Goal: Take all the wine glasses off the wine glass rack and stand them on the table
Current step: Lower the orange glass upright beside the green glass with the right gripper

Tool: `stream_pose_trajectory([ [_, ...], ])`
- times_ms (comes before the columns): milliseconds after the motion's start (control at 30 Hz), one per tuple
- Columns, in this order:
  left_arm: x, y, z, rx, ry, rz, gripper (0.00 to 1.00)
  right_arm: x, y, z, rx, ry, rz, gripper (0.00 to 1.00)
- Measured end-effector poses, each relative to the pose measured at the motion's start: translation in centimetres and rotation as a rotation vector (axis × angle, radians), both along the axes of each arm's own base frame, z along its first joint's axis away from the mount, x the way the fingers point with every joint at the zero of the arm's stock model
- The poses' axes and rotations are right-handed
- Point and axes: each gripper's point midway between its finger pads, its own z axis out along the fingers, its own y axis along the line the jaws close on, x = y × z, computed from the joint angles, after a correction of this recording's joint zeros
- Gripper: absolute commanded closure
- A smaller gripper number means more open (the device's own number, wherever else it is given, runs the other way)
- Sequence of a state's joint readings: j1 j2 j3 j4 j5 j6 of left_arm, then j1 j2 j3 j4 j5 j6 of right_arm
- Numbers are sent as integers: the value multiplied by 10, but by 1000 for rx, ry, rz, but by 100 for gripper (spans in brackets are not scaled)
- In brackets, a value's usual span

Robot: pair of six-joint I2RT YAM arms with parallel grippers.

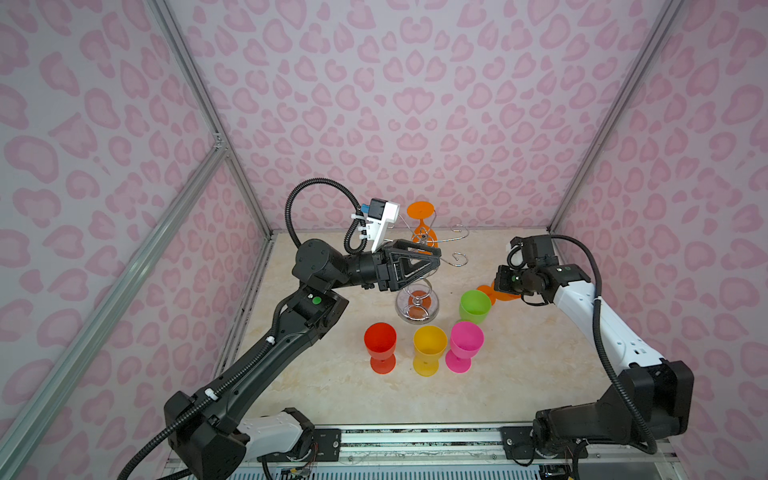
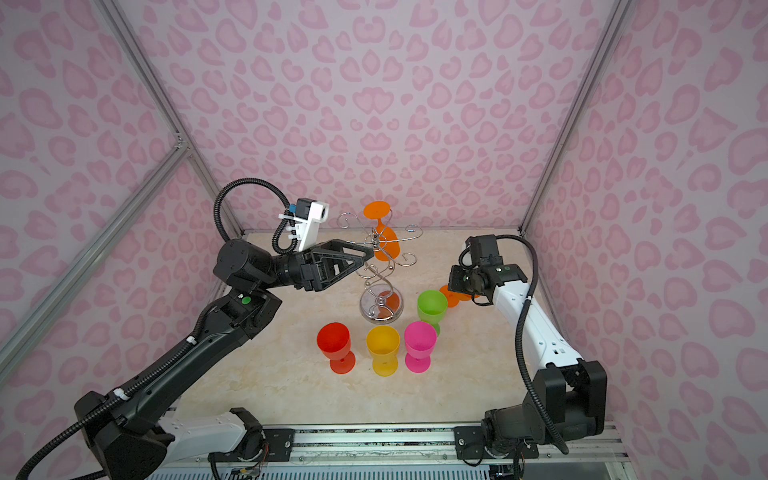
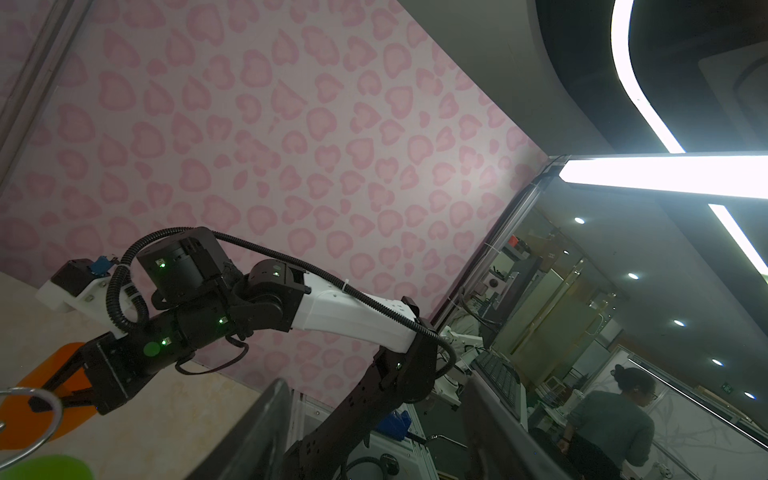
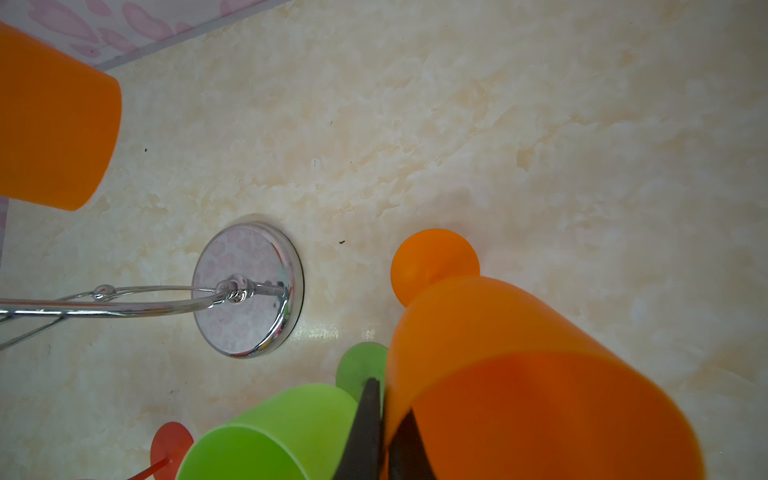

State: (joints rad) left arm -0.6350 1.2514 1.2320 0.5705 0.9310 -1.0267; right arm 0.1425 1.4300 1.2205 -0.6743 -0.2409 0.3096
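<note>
Black-and-white arms (image 1: 257,365), corrugated cables (image 1: 291,199) (green LEDs (image 1: 316,300))

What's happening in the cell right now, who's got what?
The right claw is pinched shut on the rim of a loose orange glass, low beside the green glass; whether it touches the table I can't tell. The left claw is open and empty near the top of the rack, where the hanging orange glass sits upside down on a hook. The red glass, yellow glass and pink glass stand upright in front.
</note>
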Motion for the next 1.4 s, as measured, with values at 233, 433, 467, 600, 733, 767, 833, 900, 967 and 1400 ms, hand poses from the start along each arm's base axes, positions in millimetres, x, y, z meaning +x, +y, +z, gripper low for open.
stream_pose_trajectory([
  [233,2,0,-5,16,9,13,32,8,8,-14,0,30,21,100],
  [433,1,1,-5,21,4,20,32,18,21,-16,3,31,50,100],
  [467,1,1,-6,23,4,21,32,20,25,-16,2,31,58,100],
  [600,2,0,-8,30,6,23,32,25,32,-17,-5,32,72,100],
  [733,2,0,-9,33,0,26,32,28,36,-16,-7,38,79,94],
  [767,2,0,-9,34,0,25,32,28,36,-16,-9,42,80,91],
  [833,2,0,-9,36,-1,26,32,28,38,-16,-9,50,84,88],
  [900,2,0,-10,38,-2,27,32,27,38,-19,-11,68,86,85],
  [967,2,0,-10,40,-3,28,32,26,39,-20,-13,84,87,83],
  [1400,3,-1,-18,57,7,30,32,22,41,1,-2,46,97,74],
])
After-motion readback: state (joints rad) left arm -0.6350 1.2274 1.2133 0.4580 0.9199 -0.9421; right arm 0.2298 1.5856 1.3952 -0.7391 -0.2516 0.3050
